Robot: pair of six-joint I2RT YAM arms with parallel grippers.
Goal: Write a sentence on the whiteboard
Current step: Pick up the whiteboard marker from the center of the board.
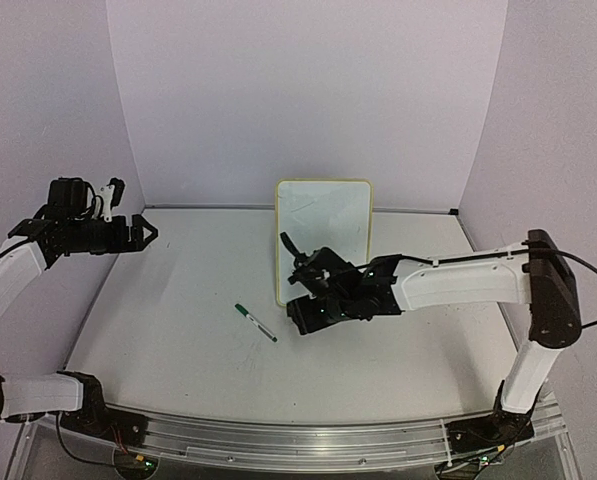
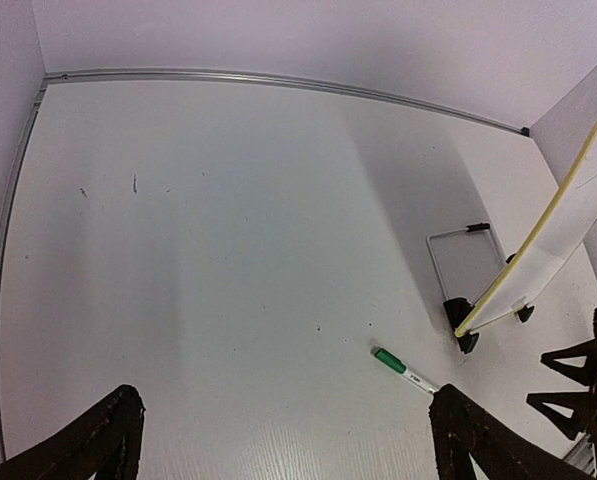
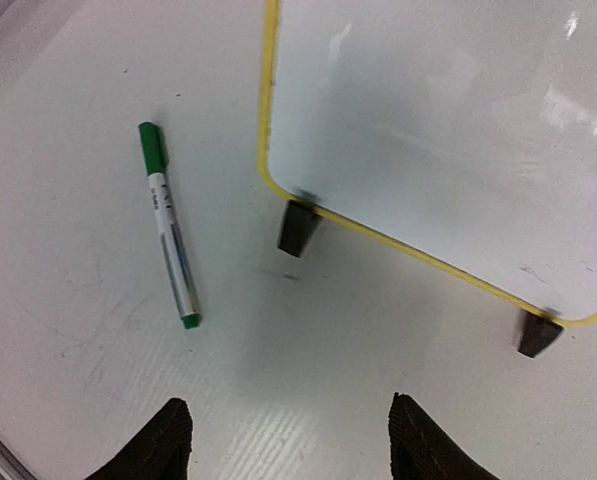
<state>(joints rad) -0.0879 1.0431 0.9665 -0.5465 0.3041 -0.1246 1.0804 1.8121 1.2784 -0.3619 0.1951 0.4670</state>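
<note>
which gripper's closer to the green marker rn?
Right. The right gripper sits just beside the marker, in front of the whiteboard. The left gripper is far off on the left side, well away from the marker.

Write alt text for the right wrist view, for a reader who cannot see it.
A yellow-framed board stands on two black feet on a white table, with no writing visible on it. A white marker with a green cap lies to its left, apart from it. At the bottom edge, the open tool hovers, holding nothing.
</note>
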